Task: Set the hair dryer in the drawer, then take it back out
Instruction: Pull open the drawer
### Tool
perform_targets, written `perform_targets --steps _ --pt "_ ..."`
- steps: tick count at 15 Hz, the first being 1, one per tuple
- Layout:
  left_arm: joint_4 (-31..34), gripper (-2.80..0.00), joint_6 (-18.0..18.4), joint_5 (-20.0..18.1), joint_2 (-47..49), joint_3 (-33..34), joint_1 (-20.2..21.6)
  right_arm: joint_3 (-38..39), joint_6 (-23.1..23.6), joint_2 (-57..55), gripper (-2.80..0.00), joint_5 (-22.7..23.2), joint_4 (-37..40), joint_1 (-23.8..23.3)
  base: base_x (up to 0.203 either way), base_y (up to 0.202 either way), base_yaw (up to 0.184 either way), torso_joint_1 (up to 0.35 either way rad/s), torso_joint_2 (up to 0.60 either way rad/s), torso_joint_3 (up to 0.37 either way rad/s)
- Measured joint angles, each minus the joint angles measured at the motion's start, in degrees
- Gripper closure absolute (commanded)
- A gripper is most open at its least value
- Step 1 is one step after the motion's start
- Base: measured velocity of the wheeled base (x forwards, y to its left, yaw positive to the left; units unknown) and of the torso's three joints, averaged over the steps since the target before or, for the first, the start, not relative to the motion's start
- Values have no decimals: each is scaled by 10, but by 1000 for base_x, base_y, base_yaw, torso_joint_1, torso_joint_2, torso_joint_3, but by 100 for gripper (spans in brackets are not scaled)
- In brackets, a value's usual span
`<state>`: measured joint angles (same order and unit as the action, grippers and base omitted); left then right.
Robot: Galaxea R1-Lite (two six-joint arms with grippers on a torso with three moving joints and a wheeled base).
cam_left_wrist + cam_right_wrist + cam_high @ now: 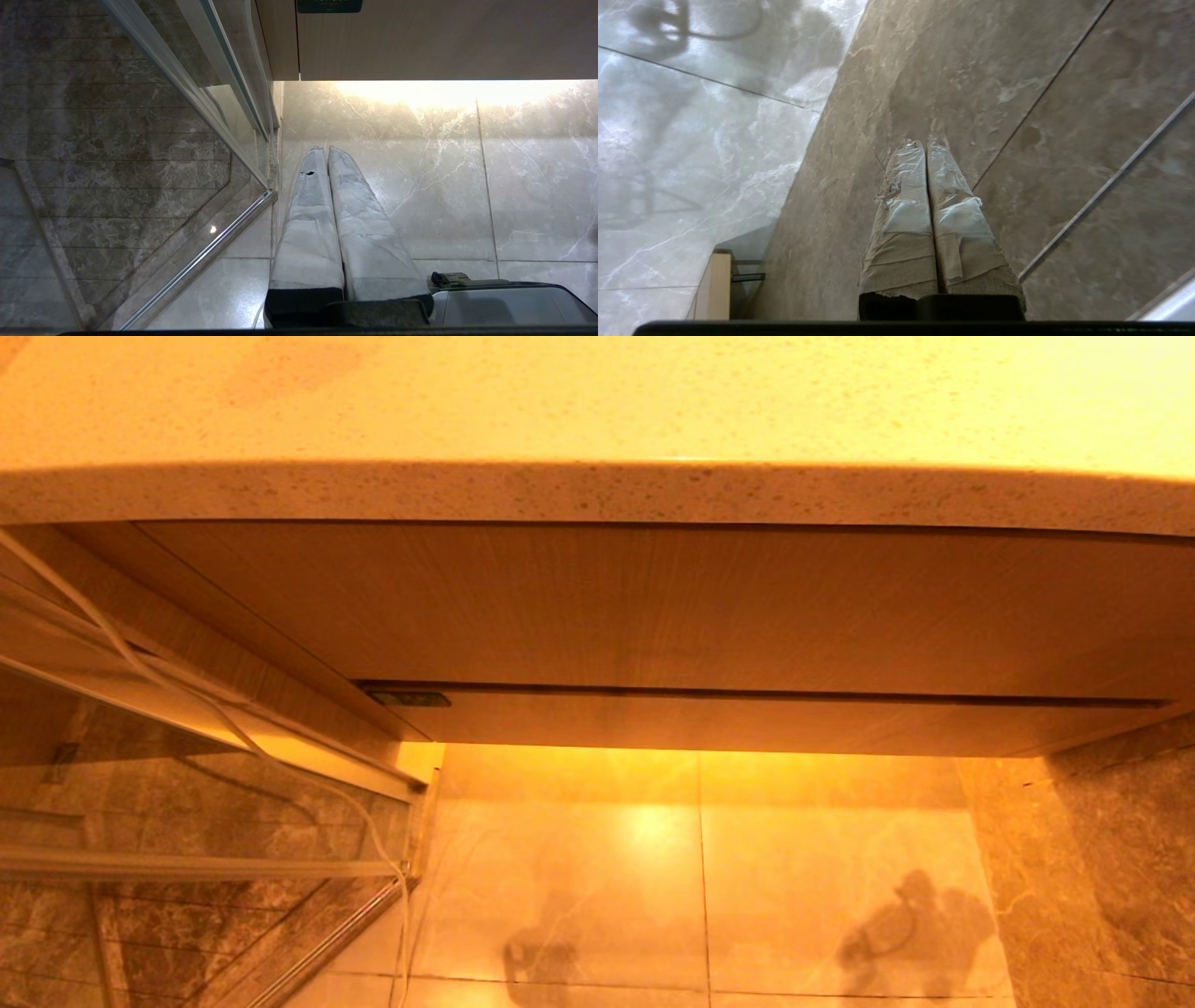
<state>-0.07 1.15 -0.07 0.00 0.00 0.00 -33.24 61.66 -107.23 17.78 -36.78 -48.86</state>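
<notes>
The drawer (747, 723) is a wide, shallow wood-grain front low on the vanity, pushed in flush, with a small dark label (408, 698) at its left corner. Its lower edge and label also show in the left wrist view as the drawer (444, 42). The hair dryer is out of view. My left gripper (326, 149) is shut and empty, hanging over the pale floor below the drawer's left end. My right gripper (925, 142) is shut and empty too, pointing mostly down beside the brown marble wall to the right. Neither arm shows in the head view.
A speckled stone countertop (597, 490) overhangs a taller plain wood panel (709, 602). A glass shower screen (187, 821) with a metal frame and a thin white cord (233, 728) stands at the left. A brown marble wall (1102, 859) bounds the right. The robot base (514, 303) sits beside the left gripper.
</notes>
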Motion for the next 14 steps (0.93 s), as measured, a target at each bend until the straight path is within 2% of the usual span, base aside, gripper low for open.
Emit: perform_targets --steps 9,11,14 --pt "0 0 0 0 0 0 0 -51 -3 -45 0 16 15 3 0 0 0 0 0 0" --pt "0 0 0 0 0 0 0 -63 2 -35 0 21 51 3 0 0 0 0 0 0" --pt "0 0 0 0 0 0 0 -94 57 2 0 20 166 3 0 0 0 0 0 0"
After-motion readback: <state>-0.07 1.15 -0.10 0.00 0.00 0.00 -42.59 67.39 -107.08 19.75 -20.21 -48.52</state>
